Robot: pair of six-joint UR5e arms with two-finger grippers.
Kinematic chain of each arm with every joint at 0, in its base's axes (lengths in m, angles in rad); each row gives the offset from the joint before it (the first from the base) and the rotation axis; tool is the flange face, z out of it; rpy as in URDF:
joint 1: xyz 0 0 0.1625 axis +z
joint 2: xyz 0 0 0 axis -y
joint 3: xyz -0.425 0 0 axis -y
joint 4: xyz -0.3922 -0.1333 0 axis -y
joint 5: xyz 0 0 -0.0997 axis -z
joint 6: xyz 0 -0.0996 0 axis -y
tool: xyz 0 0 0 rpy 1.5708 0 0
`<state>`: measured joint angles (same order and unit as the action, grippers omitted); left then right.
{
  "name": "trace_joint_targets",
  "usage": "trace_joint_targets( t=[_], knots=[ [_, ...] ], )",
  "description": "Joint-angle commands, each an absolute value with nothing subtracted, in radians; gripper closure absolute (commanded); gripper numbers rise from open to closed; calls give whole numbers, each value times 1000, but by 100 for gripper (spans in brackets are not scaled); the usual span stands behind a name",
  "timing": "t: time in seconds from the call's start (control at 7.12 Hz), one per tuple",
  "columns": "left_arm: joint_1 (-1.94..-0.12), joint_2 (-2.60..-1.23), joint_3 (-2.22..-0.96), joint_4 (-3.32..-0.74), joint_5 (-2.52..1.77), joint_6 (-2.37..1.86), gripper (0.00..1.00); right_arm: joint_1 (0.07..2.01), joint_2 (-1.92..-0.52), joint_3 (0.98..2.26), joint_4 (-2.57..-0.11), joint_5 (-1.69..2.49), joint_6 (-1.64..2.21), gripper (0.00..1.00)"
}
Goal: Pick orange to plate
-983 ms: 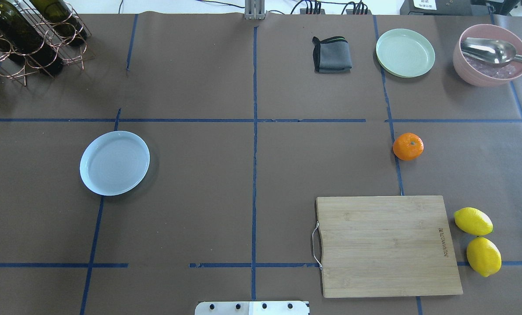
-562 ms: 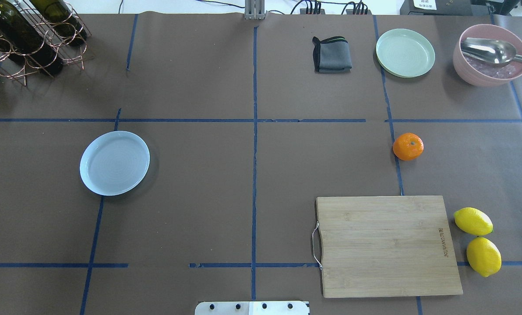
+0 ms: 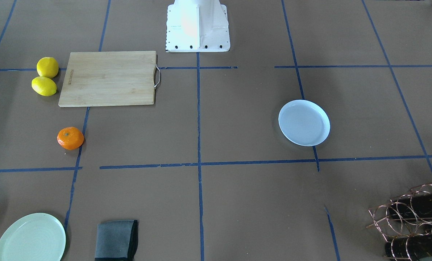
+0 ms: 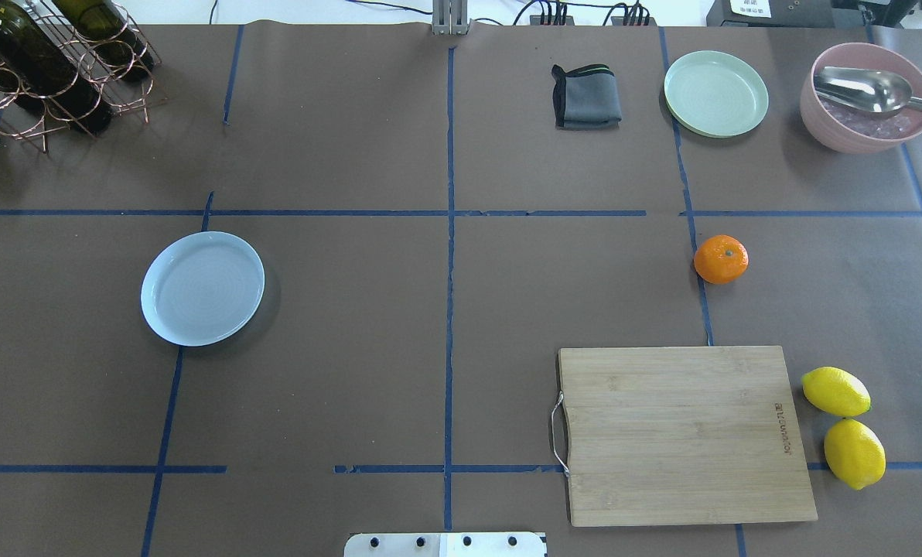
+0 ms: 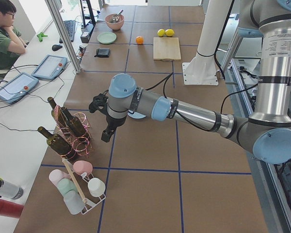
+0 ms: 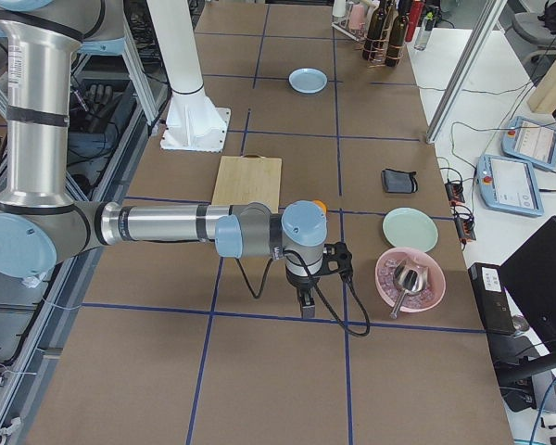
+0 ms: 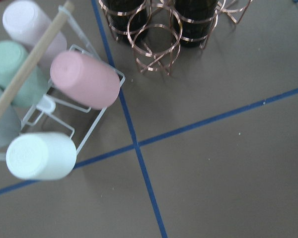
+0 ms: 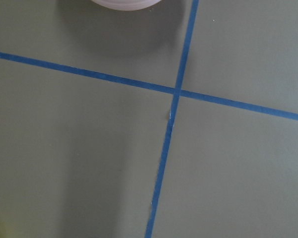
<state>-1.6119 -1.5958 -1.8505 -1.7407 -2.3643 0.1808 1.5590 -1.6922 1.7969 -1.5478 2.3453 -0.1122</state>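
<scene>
The orange (image 4: 721, 259) lies on the brown table right of centre, beyond the cutting board; it also shows in the front view (image 3: 70, 138). The bluish white plate (image 4: 203, 288) sits empty on the left half, far from the orange (image 3: 304, 123). Neither gripper appears in the overhead or front views. My left gripper (image 5: 108, 133) hangs near the wine rack, over the table's left part, close to the plate. My right gripper (image 6: 306, 301) hangs by the pink bowl, a little past the orange (image 6: 320, 205). Both are open.
A bamboo cutting board (image 4: 685, 433) lies near the robot on the right, with two lemons (image 4: 835, 391) beside it. At the far right stand a pale green plate (image 4: 715, 93), a pink bowl with a spoon (image 4: 867, 97) and a grey cloth (image 4: 586, 96). A bottle rack (image 4: 51, 62) and a cup rack (image 7: 84, 79) stand at the left.
</scene>
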Motion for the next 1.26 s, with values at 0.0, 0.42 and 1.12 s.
trace_joint_targets(
  t=[0.0, 0.42, 1.12],
  knots=[
    [-1557, -1611, -1823, -2005, -2370, 122, 0, 1554, -1703, 1845, -1475, 2408, -112, 0],
    [-1316, -1548, -1819, -2305, -2356, -222, 0, 1473, -1703, 1841, -1346, 2474, 4, 0],
    [-751, -1470, -1784, -2493, -1759, -1045, 3, 1463, -1706, 1839, -1344, 2471, 6, 0]
  ],
)
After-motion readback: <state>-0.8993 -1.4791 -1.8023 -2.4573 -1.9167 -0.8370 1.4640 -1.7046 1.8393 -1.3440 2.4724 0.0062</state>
